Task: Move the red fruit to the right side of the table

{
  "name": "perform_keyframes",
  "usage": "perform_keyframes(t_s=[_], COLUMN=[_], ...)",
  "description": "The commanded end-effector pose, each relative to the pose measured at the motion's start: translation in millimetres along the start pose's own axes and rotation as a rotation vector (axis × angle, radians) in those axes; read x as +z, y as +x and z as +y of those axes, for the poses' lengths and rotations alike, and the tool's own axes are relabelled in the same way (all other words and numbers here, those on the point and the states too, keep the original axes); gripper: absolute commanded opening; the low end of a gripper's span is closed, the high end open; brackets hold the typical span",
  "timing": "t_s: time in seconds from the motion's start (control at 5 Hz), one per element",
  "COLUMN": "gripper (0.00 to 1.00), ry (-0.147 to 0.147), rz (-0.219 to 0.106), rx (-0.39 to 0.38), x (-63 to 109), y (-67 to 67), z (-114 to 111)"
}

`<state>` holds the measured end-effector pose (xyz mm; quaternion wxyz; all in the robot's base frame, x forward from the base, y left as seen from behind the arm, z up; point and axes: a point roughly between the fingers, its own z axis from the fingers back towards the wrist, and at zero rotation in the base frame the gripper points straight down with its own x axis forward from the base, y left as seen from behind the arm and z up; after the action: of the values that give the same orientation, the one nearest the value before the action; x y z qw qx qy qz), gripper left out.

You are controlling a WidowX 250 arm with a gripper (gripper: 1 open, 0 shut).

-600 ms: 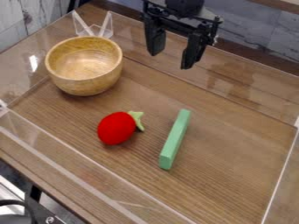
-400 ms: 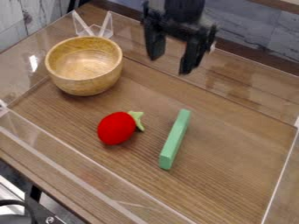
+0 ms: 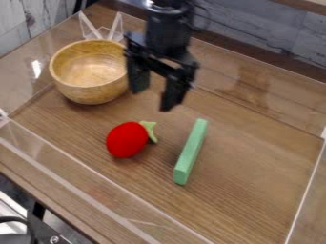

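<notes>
The red fruit (image 3: 129,139), a small bright red strawberry-like toy with a pale green leafy top, lies on the brown wood-grain table (image 3: 254,133) left of centre. My gripper (image 3: 155,82) hangs above and behind it, pointing down, its two black fingers spread apart and empty. One finger (image 3: 173,91) shows in front of the other, which stands next to the wooden bowl. There is a clear gap between the gripper and the fruit.
A wooden bowl (image 3: 91,71) stands at the back left. A long light-green bar (image 3: 192,151) lies just right of the fruit. Low clear acrylic walls (image 3: 76,186) border the table on all sides.
The gripper has moved from the back of the table forward, left and lower, toward the red fruit. Its jaws stayed open. The fruit, bar and bowl have not moved.
</notes>
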<state>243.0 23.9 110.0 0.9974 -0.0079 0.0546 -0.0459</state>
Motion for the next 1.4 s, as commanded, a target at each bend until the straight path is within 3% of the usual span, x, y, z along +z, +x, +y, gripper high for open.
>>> perform_keyframes(t_s=[0.0, 0.2, 0.6, 0.8, 1.0, 1.2], gripper=[1.0, 1.0, 1.0, 1.0, 0.0, 0.0], ry=[0.023, 0.034, 0.04, 0.039, 0.038, 0.029], rz=[-0.051, -0.066, -0.09, -0.104, -0.112, -0.128], rx=[-0.023, -0.127, -0.321, -0.325, -0.33, -0.307], x=[2.5, -17.3, -67.8, -68.9, -68.5, -62.3], y=[-13.5, -27.1, -24.4, -22.3, -22.3, -23.4], z=[26, 22, 0, 9, 14, 24])
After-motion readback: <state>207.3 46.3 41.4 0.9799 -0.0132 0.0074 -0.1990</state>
